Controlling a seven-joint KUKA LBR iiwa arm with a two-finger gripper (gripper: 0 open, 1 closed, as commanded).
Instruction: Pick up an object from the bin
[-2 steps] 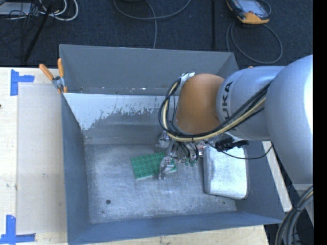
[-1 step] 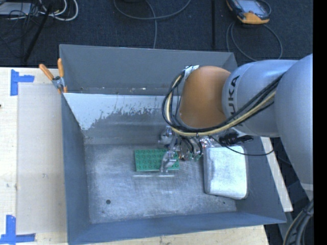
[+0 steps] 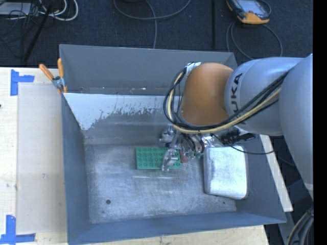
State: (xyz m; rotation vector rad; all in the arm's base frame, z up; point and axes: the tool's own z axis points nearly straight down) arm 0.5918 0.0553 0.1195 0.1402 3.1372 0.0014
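With pincer [image 3: 169,162] low at right edge of green studded plate [image 3: 149,158] lying flat mid-floor of grey bin [image 3: 127,73], can't tell whether open or closed: straddle thin edge squarely, squeeze firm, lift straight, avoid white block [image 3: 226,171] just beside.

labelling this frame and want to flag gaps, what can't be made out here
Green studded plate: right edge hidden under the gripper in the camera view, so any grasp is unclear.
White block: top left corner covered by the arm's cables.
Bin: floor behind the orange wrist cover is hidden by the arm.
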